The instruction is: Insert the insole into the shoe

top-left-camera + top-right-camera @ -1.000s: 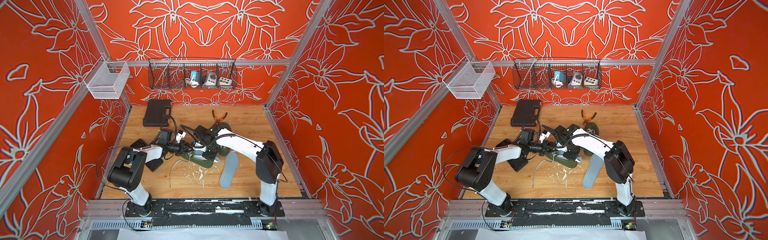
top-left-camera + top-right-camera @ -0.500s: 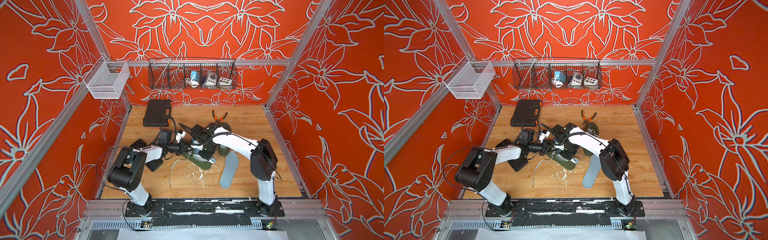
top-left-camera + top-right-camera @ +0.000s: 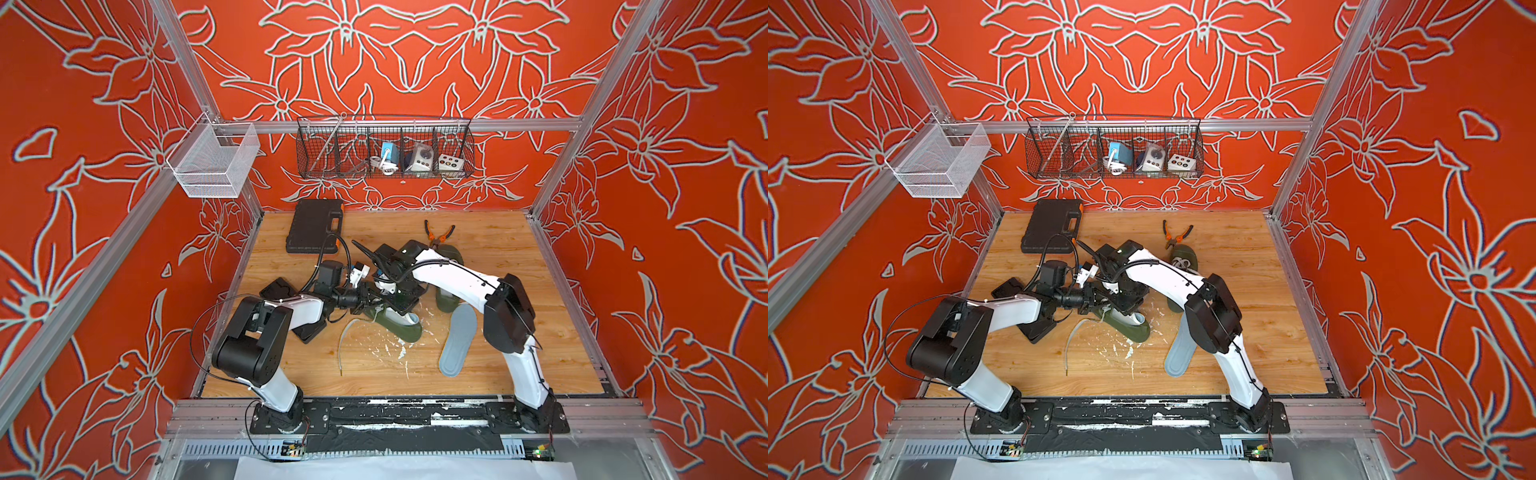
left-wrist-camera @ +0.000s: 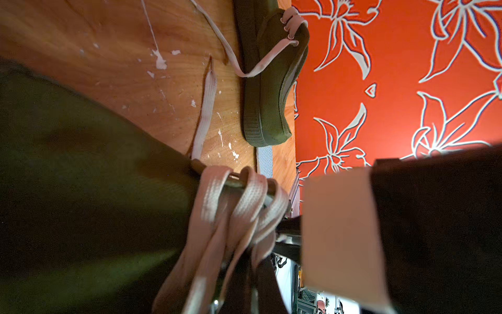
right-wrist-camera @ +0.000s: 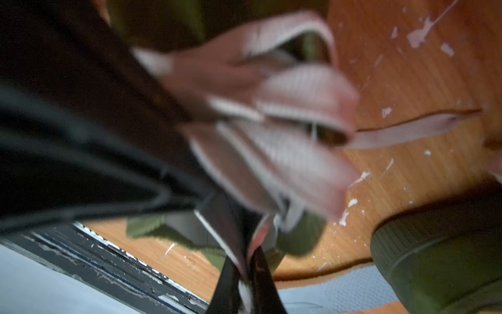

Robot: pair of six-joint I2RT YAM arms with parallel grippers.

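Left claw (image 3: 371, 298) and right claw (image 3: 400, 306) are both pinched together over the shoe (image 3: 401, 329); the insole (image 3: 457, 341) lies beside the shoe.

Blurred pink laces (image 5: 298, 114) bunch against the dark pincer (image 5: 244, 252), jaws closed. At four o'clock from them, a green shoe (image 5: 434, 258) sits beside the grey insole (image 5: 339, 296) on the worktop (image 5: 407, 68).
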